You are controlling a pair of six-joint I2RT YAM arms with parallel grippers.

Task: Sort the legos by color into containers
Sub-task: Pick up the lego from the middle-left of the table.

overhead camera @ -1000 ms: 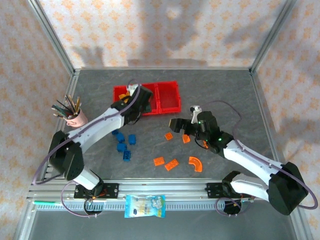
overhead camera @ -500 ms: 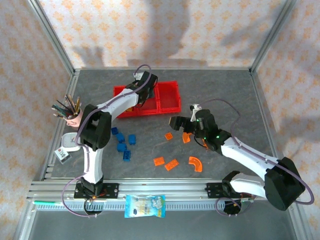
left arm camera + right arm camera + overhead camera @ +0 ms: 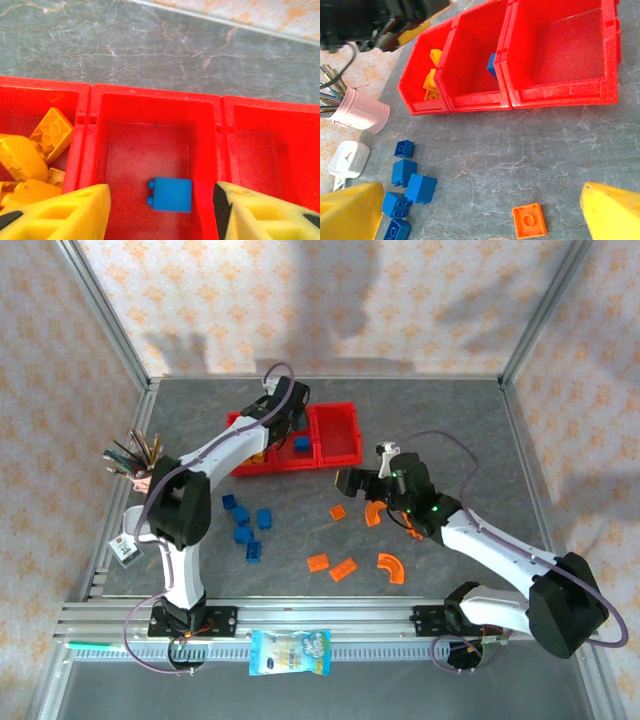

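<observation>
1. The yellow legos (image 3: 50,132) sit in the left bin of the containers (image 3: 155,94). My left finger (image 3: 60,215) and the frame edge cut them off, so I make out roughly four, no firmer.
2. From above, my left arm (image 3: 215,455) covers most of that bin.
3. My left gripper (image 3: 159,219) hangs over the middle bin, fingers spread, gripping nothing. One blue lego (image 3: 171,195) lies flat on that bin's floor.
4. My right gripper (image 3: 482,215) is spread wide above the table (image 3: 450,420), nothing in it. An orange square (image 3: 529,220) lies below, clear of both fingers.
5. Counted: three bins, five blue legos (image 3: 243,535) loose left of centre, and six orange legos (image 3: 343,569) near the right gripper, one a curved arc (image 3: 390,567).
</observation>
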